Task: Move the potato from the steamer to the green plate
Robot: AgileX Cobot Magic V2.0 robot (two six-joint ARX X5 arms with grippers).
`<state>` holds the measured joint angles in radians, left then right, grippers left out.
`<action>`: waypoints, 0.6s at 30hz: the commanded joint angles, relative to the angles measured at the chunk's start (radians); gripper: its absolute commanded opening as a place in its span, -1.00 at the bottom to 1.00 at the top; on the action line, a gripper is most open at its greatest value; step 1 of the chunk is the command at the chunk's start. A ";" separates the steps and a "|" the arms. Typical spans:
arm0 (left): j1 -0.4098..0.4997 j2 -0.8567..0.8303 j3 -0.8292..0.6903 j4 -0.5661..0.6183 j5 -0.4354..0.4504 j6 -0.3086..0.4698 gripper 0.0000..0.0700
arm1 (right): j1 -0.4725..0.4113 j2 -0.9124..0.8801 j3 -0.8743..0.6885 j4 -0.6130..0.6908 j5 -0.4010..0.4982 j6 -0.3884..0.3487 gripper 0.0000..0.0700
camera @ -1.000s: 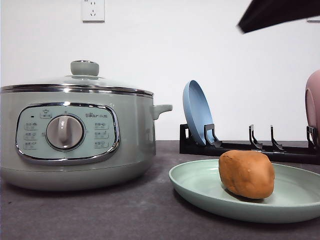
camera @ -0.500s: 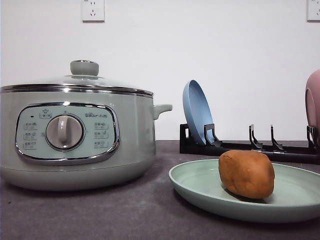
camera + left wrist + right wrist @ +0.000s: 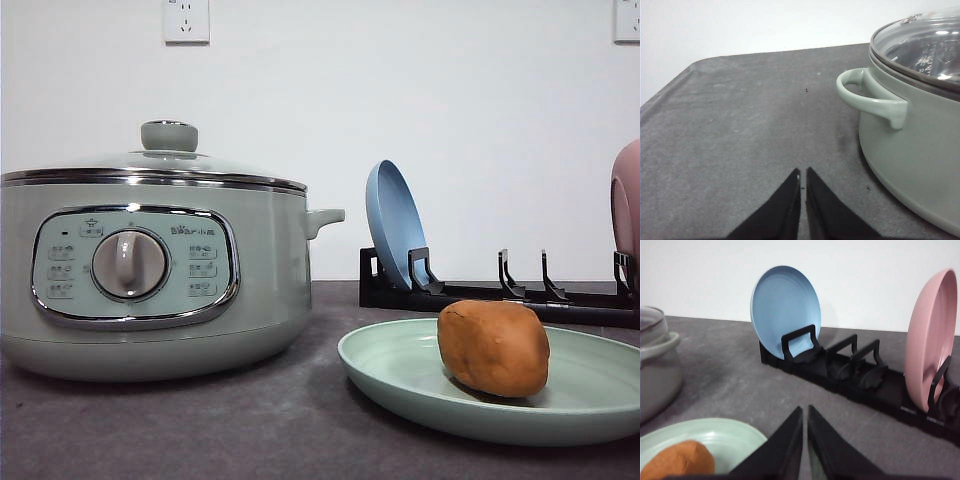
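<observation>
Left tool (image 3: 802,172): two matte black fingers (image 3: 785,207), flat, wedge-shaped, narrowing to sharp tips. Right tool (image 3: 805,410): the same black tapered fingers (image 3: 827,450), plain, with smooth unmarked faces.

The place is looking like a staged kitchen corner, probably a test setup and not a real home. A sage-green electric steamer (image 3: 150,270) is sitting on a dark grey mat (image 3: 200,430). A black dish rack (image 3: 860,375) is holding a blue plate (image 3: 785,310) and a pink plate (image 3: 930,340) upright. A bare white wall (image 3: 450,110) with a power socket (image 3: 186,20) is standing behind.
</observation>
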<state>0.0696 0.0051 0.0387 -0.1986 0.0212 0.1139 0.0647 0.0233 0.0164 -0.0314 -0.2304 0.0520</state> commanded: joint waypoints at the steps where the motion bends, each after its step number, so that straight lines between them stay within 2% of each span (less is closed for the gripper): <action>1: 0.002 -0.002 -0.016 -0.014 -0.003 -0.002 -0.93 | 0.000 -0.014 -0.005 -0.025 0.004 0.013 -0.99; 7: 0.002 -0.002 -0.016 -0.014 -0.003 -0.002 -0.93 | 0.000 -0.020 -0.005 -0.134 0.003 0.008 -0.99; 18: 0.002 -0.002 -0.016 -0.014 -0.003 -0.002 -0.93 | 0.000 -0.020 -0.004 -0.126 -0.004 0.012 -0.99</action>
<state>0.0696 0.0051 0.0387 -0.1986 0.0212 0.1139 0.0647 0.0059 0.0162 -0.1562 -0.2329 0.0560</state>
